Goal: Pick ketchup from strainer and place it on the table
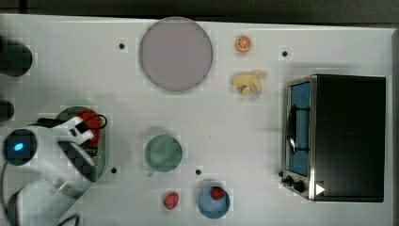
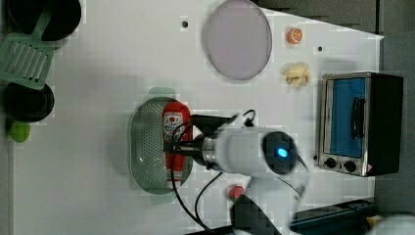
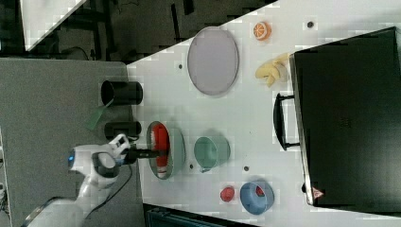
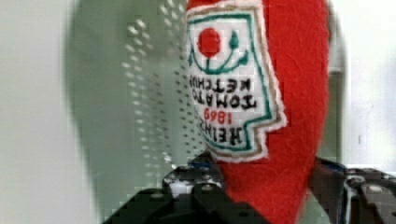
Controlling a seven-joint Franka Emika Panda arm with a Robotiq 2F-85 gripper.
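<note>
White arm (image 2: 244, 149), blue light, black cable

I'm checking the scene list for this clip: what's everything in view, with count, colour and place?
ketchup: 1, red with white label, being lifted out of the strainer, between the fingers
strainer: 1, pale green, the left view's centre-left
cup: 1, green, mid-table
plate: 1, grey-lilac, the top view's upper middle
strawberries: 2, red, one on the table, one in the bowl
bowl: 1, blue
orange slice: 1
banana pieces: 1 cluster, pale yellow
toaster oven: 1, black
table: 1, white
gripper: 1, closed on the ketchup
</note>
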